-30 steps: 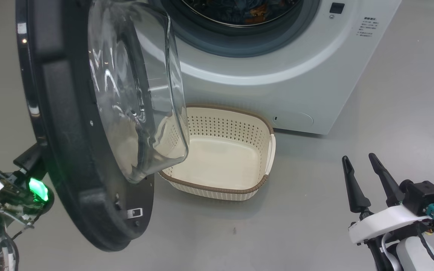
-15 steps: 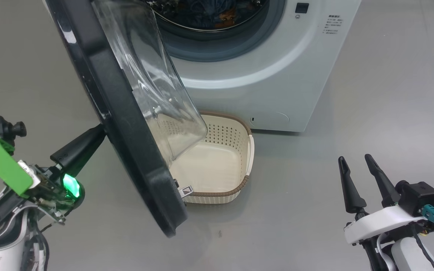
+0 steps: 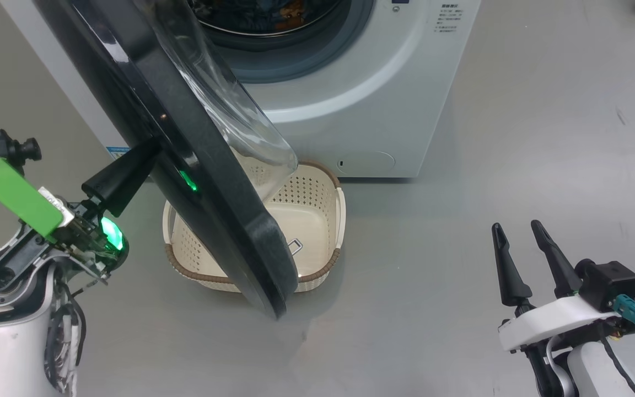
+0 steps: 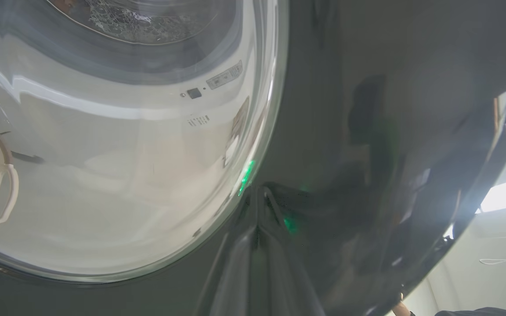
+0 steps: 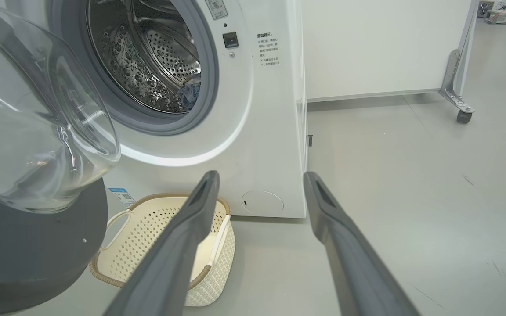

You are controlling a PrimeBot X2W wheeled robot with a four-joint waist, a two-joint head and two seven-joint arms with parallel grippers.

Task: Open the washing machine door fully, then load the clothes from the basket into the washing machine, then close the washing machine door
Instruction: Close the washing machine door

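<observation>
At the tip of the pinched-together left pincer [image 3: 149, 150]: glossy black round washing machine door [image 3: 202, 182], half-swung, glass bowl facing the white front-loading washing machine [image 3: 361, 99]; right pincer [image 3: 516, 225] spread wide, empty.

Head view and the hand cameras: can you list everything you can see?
washing machine: one, white, back of floor.
washing machine door: one, glossy black with clear glass bowl, partly open above basket.
basket: one, cream with brown rim, floor before machine, looks empty.
clothes: count unclear, blue and orange-brown, inside drum.
wheeled panel: one, white, beside machine.
left gripper: one, dark, shut, tips against door's outer face.
right gripper: one, dark, open, holding nothing.
</observation>
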